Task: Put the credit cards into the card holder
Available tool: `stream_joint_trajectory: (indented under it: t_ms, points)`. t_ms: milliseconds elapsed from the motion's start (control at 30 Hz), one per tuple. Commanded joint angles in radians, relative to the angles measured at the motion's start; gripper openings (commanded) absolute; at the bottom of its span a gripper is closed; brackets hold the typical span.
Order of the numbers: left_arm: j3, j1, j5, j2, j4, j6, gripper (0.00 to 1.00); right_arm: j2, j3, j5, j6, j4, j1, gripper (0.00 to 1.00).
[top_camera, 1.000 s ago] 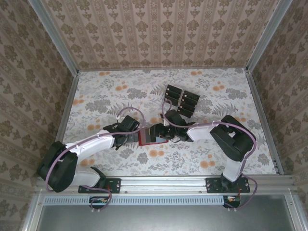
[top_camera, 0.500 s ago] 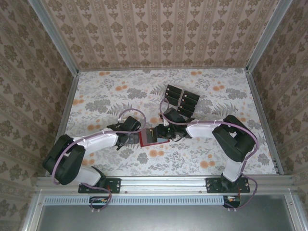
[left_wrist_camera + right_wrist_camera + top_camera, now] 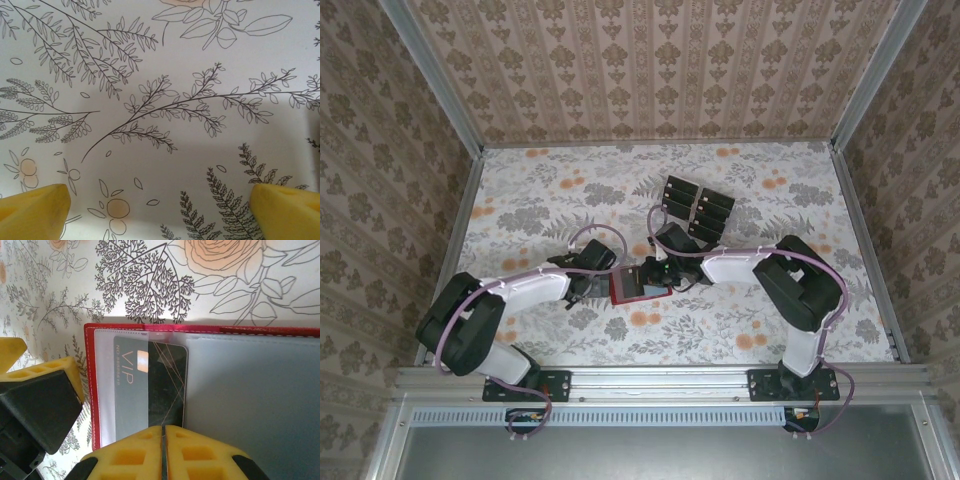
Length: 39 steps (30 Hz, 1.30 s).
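Note:
The red card holder [image 3: 638, 284] lies open on the floral table between both grippers. In the right wrist view its clear sleeves face up inside the red rim [image 3: 89, 390]. A black credit card [image 3: 160, 385] marked VIP is partly slid under the left sleeve. My right gripper [image 3: 164, 429] is shut, its yellow tips at the card's near edge; the card lies flat, not pinched. The remaining credit cards [image 3: 697, 208] are stacked farther back. My left gripper [image 3: 160, 210] is open over bare table, just left of the holder [image 3: 592, 283].
A finger of the left gripper [image 3: 42, 395] stands close to the holder's left edge. Patterned walls enclose the table on three sides, and a metal rail [image 3: 660, 381] runs along the near edge. Both arms reach inward and nearly meet at the middle.
The right gripper has shut over the holder. The left arm's elbow has swung inward, while its gripper stays beside the holder.

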Motion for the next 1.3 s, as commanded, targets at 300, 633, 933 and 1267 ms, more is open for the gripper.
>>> stream_joint_trajectory:
  t_ms: [300,633,933,1267]
  points:
    - [0.006,0.003,0.009,0.041,0.044,0.004,1.00,0.072,0.071,-0.047,0.046,0.039,0.050,0.09]
    - [0.004,0.002,0.008,0.039,0.048,0.008,1.00,0.001,0.083,0.011,0.016,-0.033,0.035,0.15]
    - [0.000,0.002,0.010,0.044,0.053,0.006,1.00,0.025,0.111,0.079,-0.008,-0.131,0.026,0.14]
    - [0.000,0.003,0.008,0.044,0.053,0.008,1.00,0.047,0.117,0.094,-0.011,-0.137,0.027,0.16]
